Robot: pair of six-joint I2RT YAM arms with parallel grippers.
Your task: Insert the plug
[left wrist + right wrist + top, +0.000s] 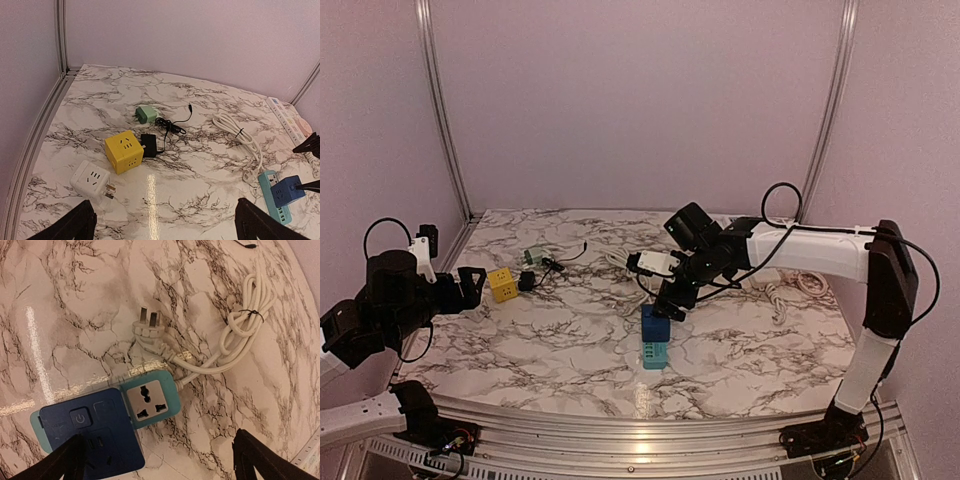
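Over the marbled tabletop (770, 350), the top view has the right gripper (670, 300) wide open just above the dark blue plastic plug block (655, 324) sitting on the teal power strip (653, 354). The left gripper (470, 286), equally wide, is well apart, beside a yellow socket cube (501, 284). The left wrist view puts the block far right. The right wrist view shows it low between the spread fingers (65, 462).

Left arm (390, 288) folded low, jaws wide; right arm (810, 250) stretched inward, jaws wide
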